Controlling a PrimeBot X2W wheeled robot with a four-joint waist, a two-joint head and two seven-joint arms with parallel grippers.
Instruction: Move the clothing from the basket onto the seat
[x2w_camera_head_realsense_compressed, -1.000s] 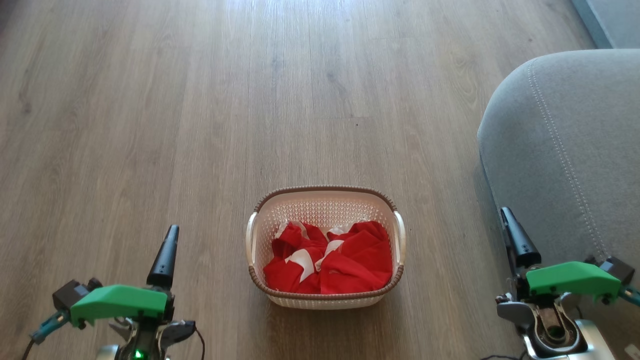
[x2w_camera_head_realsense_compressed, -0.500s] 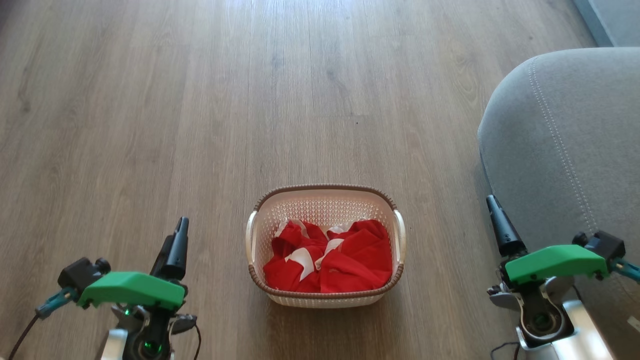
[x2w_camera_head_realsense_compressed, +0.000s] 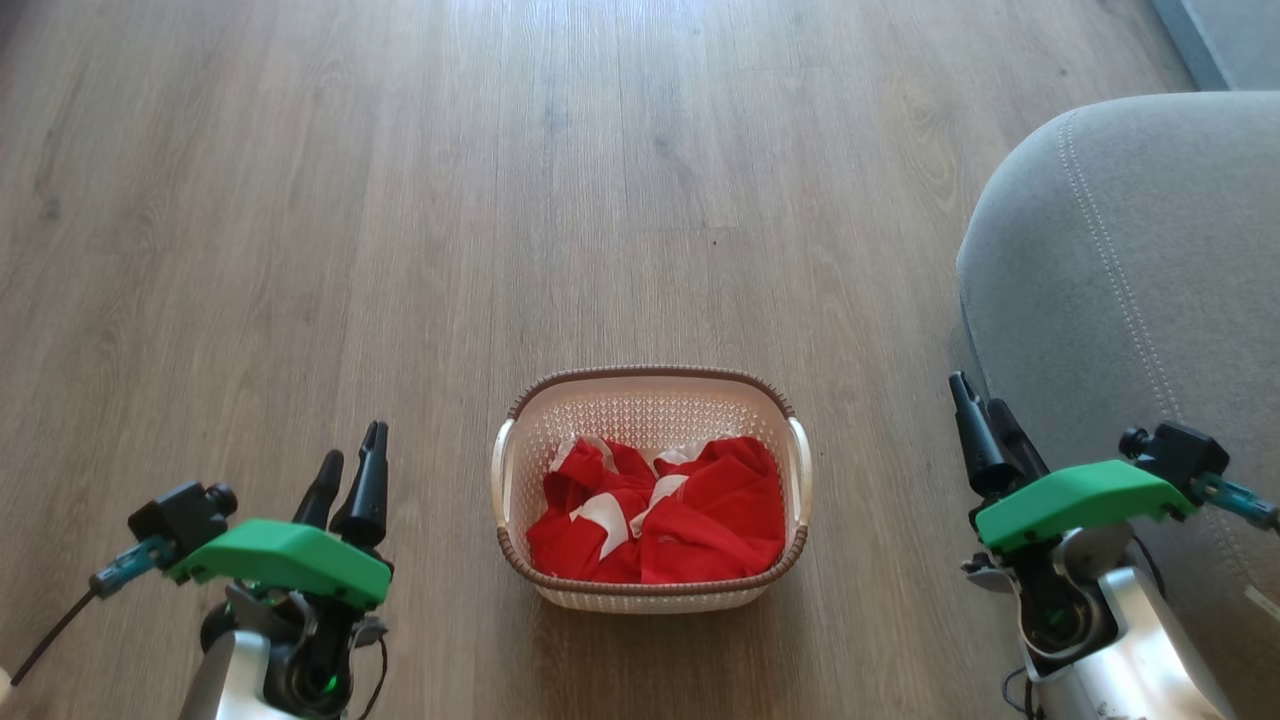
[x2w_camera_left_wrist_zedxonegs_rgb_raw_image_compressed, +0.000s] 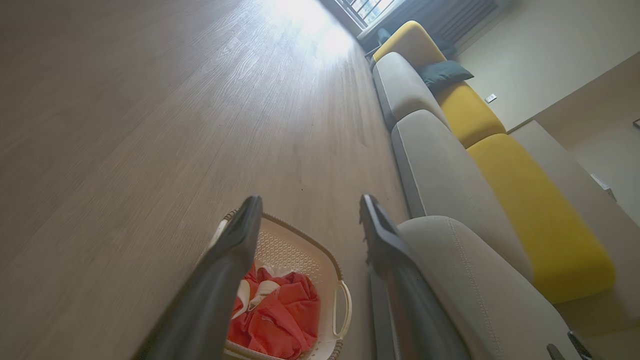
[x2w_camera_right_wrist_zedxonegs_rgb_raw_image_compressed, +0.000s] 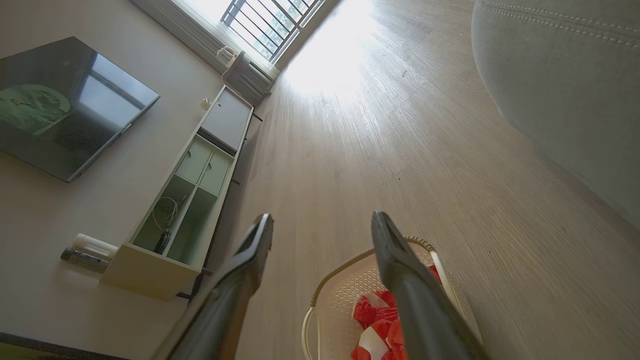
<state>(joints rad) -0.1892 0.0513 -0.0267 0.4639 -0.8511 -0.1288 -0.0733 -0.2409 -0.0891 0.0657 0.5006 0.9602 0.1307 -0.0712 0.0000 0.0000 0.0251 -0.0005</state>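
Note:
The cream basket (x2w_camera_head_realsense_compressed: 650, 392) with a brown rim stands on the wooden floor at the lower middle of the head view. Crumpled red clothing (x2w_camera_head_realsense_compressed: 660, 520) with white patches lies inside it, also seen in the left wrist view (x2w_camera_left_wrist_zedxonegs_rgb_raw_image_compressed: 280, 320) and the right wrist view (x2w_camera_right_wrist_zedxonegs_rgb_raw_image_compressed: 380, 330). The grey seat (x2w_camera_head_realsense_compressed: 1140, 270) rises at the right. My left gripper (x2w_camera_head_realsense_compressed: 350, 460) hovers left of the basket, open and empty. My right gripper (x2w_camera_head_realsense_compressed: 975, 395) is open and empty too, between the basket and the seat's edge.
A long sofa with grey cushions (x2w_camera_left_wrist_zedxonegs_rgb_raw_image_compressed: 440, 170) and yellow cushions (x2w_camera_left_wrist_zedxonegs_rgb_raw_image_compressed: 530, 210) runs along the wall. A white TV cabinet (x2w_camera_right_wrist_zedxonegs_rgb_raw_image_compressed: 190, 195) and a wall screen (x2w_camera_right_wrist_zedxonegs_rgb_raw_image_compressed: 65, 105) stand across the room. Open wooden floor (x2w_camera_head_realsense_compressed: 400, 200) spreads beyond the basket.
Both arms have swung inward toward the basket, turning so that both fingers of each gripper now show. The basket and clothing have stayed put.

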